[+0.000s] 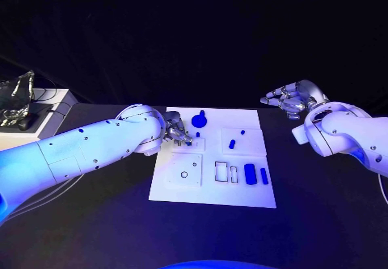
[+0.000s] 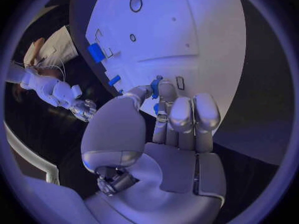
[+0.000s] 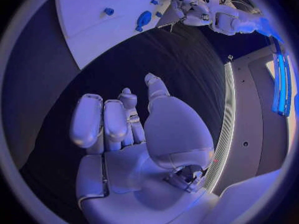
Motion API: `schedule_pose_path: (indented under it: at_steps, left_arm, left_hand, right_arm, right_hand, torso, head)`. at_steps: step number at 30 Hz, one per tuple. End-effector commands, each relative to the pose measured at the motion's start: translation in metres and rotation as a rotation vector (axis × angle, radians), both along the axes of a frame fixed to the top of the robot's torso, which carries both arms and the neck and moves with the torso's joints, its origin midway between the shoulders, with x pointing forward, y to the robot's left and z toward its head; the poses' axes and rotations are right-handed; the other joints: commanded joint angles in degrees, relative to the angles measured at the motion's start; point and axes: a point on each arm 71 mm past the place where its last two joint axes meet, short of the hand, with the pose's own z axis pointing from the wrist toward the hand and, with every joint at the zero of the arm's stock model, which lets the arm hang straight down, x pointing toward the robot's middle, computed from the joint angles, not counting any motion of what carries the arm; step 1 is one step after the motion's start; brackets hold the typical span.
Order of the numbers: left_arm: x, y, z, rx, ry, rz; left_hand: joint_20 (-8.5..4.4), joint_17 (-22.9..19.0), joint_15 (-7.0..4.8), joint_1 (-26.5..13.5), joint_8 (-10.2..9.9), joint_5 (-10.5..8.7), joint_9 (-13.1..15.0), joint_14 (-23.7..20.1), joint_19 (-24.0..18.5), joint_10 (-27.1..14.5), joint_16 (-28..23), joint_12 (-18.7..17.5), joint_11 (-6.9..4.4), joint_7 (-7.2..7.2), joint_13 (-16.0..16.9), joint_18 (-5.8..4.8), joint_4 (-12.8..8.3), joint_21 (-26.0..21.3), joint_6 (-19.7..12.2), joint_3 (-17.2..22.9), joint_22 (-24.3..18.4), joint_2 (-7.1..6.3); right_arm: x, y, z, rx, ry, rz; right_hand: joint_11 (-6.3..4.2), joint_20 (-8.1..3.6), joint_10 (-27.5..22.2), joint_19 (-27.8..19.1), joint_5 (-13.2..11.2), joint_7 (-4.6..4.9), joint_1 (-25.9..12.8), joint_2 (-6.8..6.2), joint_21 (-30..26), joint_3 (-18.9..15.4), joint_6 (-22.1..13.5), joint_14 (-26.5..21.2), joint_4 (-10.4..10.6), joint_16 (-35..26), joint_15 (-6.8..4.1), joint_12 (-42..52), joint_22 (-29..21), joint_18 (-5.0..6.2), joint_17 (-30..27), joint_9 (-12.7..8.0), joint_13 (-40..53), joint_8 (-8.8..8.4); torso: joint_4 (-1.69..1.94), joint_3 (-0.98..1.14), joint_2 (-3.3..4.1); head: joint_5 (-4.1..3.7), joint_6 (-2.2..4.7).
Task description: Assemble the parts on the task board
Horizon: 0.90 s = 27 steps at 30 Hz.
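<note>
The white task board (image 1: 250, 193) lies in the middle of the black table. My left hand (image 1: 176, 133) hovers over the board's left side and pinches a small blue part (image 2: 156, 87) between thumb and a finger. A round blue part (image 1: 199, 119) sits at the board's far edge, and two small blue parts (image 1: 232, 144) lie near the middle. Two longer blue parts (image 1: 250, 173) stand side by side at the near right. My right hand (image 1: 292, 98) hangs off the board's far right corner, its fingers (image 3: 102, 122) loosely apart and holding nothing.
A rectangular recess (image 1: 221, 171) and a plate with a hexagonal hole (image 1: 184, 174) are on the board's near half. A white stand with cables (image 1: 24, 112) is at the table's far left.
</note>
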Motion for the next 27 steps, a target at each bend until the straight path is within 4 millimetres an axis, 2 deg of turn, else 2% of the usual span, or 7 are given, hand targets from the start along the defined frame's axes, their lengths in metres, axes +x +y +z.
schedule_pose_path:
  at_steps: [1,27]
  left_arm:
    - [-0.0003,-0.001,-0.0001,-0.007,0.004,-0.007]
    - [0.0,-0.0009,-0.0027,-0.016,0.02,-0.008]
  left_hand:
    - [0.23,-0.21,-0.21,0.43,0.11,0.38,0.13,-0.19,0.3,0.42,0.25,-0.28,-0.5,0.05,0.08,-0.75,-10.12,0.15,0.38,10.61,3.23,-0.06]
    - [0.28,-0.28,-0.2,0.46,0.13,0.38,0.17,-0.2,0.33,0.41,0.24,-0.3,-0.5,0.05,0.06,-0.73,-10.08,0.14,0.36,10.63,3.28,-0.1]
  right_arm:
    - [-0.0002,0.0016,0.0003,-0.003,-0.007,0.015]
    - [-0.0009,0.0036,0.0003,0.002,-0.004,0.019]
  right_hand:
    - [-0.05,-0.34,-0.44,2.27,0.2,0.47,0.06,0.57,-0.22,-0.03,0.11,0.27,-0.13,-0.3,-0.29,-0.14,8.67,0.27,-0.06,-0.05,-0.02,-0.34]
    - [-0.06,-0.35,-0.37,2.28,0.2,0.47,0.07,0.69,-0.21,-0.06,0.17,0.28,-0.28,-0.3,-0.3,-0.08,8.67,0.26,-0.05,-0.07,0.02,-0.34]
  torso:
    - [0.0,0.0,-0.01]
    - [0.01,0.0,-0.05]
  head:
    - [0.1,0.02]
    - [0.16,-0.19]
